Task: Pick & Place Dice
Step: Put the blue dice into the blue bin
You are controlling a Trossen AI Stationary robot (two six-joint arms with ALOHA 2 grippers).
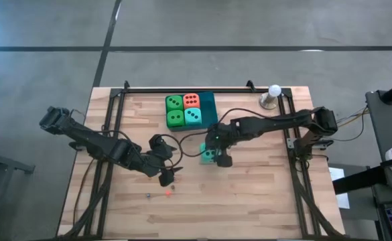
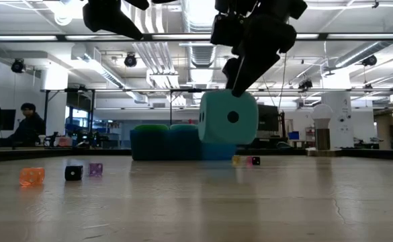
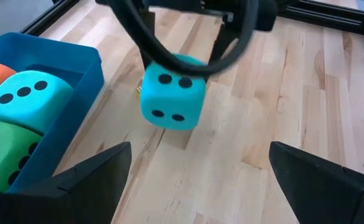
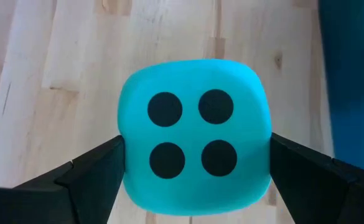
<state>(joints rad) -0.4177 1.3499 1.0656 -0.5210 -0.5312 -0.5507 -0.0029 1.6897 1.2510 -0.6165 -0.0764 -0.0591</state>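
A teal die (image 4: pixel 194 149), its four-pip face toward the wrist camera, sits between the fingers of my right gripper (image 4: pixel 195 163) and hangs above the wood near the table's middle (image 1: pixel 209 154), just near of the blue tray (image 1: pixel 210 100). The tray holds two green dice (image 1: pixel 174 102) (image 1: pixel 175 119), an orange-red die (image 1: pixel 191 100) and a second teal die (image 1: pixel 193 117), resting on its floor. My left gripper (image 1: pixel 167 175) is open and touches nothing. It hovers left of and nearer than the held die and faces it (image 3: pixel 172 93). My right gripper pinches the teal die between its two fingers (image 4: pixel 94 174), one on each of two opposite side faces (image 4: pixel 127 163). The fingers come from above, pointing down. The die is lifted clear of the table (image 2: pixel 228 117) and hangs slightly tilted below them.
A white ball on a metal stand (image 1: pixel 273 95) stands at the far right of the table. Tiny dice lie on the wood: orange (image 2: pixel 31 176), black (image 2: pixel 73 173), purple (image 2: pixel 95 169), yellow (image 2: pixel 236 160), pink (image 2: pixel 253 160). A black frame rims the table. A person (image 2: pixel 25 124) sits in the room beyond.
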